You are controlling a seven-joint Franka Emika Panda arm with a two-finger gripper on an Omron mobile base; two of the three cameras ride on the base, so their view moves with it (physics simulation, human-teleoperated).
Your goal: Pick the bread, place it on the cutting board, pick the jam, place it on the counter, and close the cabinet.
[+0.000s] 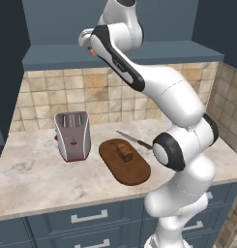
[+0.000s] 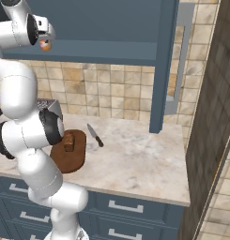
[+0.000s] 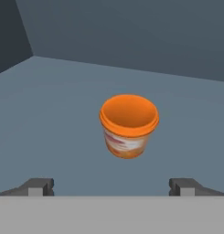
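1. The jam (image 3: 129, 125) stands upright on the blue-grey shelf (image 3: 49, 119) inside the cabinet (image 2: 107, 28), well back from the shelf's front edge, its orange lid facing the hand camera and a pale band around its body
2. In the right base view the jam (image 2: 45, 45) shows as a small orange spot just beside the hand, at the shelf's front edge
3. The gripper (image 3: 111, 185) hangs in front of the jar with its two dark fingertips (image 3: 38, 186) spread wide, one to each side, not touching the jar; the fingers are released and grasp nothing
4. The arm (image 1: 154, 87) reaches up from the base to shelf level, its hand at the shelf's front edge (image 1: 86, 38)
5. The bread (image 1: 124, 151) lies on the cutting board (image 1: 134, 172), toward the board's back end
6. In the right base view the bread (image 2: 69, 140) sits on the board (image 2: 72, 159), partly behind the arm
7. The board lies on the counter (image 1: 37, 179) near the middle, its long axis running from the back toward the front edge
8. A knife (image 1: 133, 139) lies flat on the counter just behind the board, toward the tiled wall; in the right base view the knife (image 2: 95, 135) lies just to the right of the board
9. A silver toaster (image 1: 72, 134) stands upright on the counter to the left of the board, apart from it
10. A cabinet door (image 2: 163, 65) stands open edge-on, right of the shelf, its lower end above the counter's back part
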